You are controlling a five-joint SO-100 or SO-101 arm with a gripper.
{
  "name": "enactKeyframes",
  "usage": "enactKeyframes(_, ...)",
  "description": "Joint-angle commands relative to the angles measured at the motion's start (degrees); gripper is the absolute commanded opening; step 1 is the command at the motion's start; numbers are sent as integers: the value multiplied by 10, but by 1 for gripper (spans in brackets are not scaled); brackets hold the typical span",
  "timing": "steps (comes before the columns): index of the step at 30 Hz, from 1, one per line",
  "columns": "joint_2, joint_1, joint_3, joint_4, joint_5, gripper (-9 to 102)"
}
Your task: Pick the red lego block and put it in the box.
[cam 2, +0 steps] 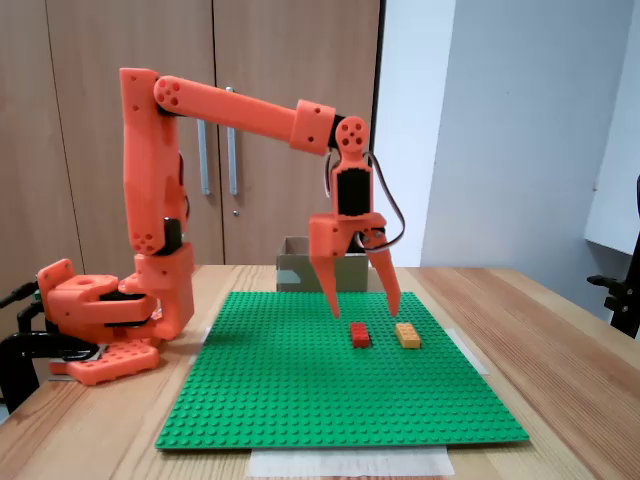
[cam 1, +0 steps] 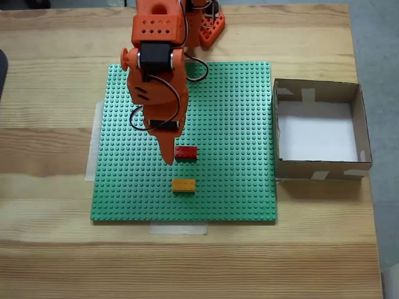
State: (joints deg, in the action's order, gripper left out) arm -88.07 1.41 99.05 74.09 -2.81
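Note:
The red lego block (cam 1: 186, 152) (cam 2: 360, 335) lies flat near the middle of the green studded baseplate (cam 1: 237, 99) (cam 2: 300, 400). My orange gripper (cam 1: 167, 149) (cam 2: 364, 313) hangs just above it, open, nothing between its fingers. From the side, one pointed fingertip (cam 2: 335, 312) stands to the brick's left and the other to its right. From above, the visible fingertip (cam 1: 168, 159) sits just left of the brick, and the arm hides the other finger. The box (cam 1: 321, 128) (cam 2: 300, 268), brown cardboard with a white floor, stands against the plate's right edge as seen from above.
A yellow-orange brick (cam 1: 183, 185) (cam 2: 407, 334) lies on the plate a short way from the red one. The arm's base (cam 1: 209, 25) (cam 2: 100, 320) stands at the plate's far edge. Pale tape (cam 1: 178, 228) holds the plate to the wooden table (cam 1: 50, 249).

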Motion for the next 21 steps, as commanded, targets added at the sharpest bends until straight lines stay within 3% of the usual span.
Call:
enactKeyframes(1, -1, 3, -24, -4, 1, 33)
enactKeyframes(21, 27, 8, -32, -18, 5, 33)
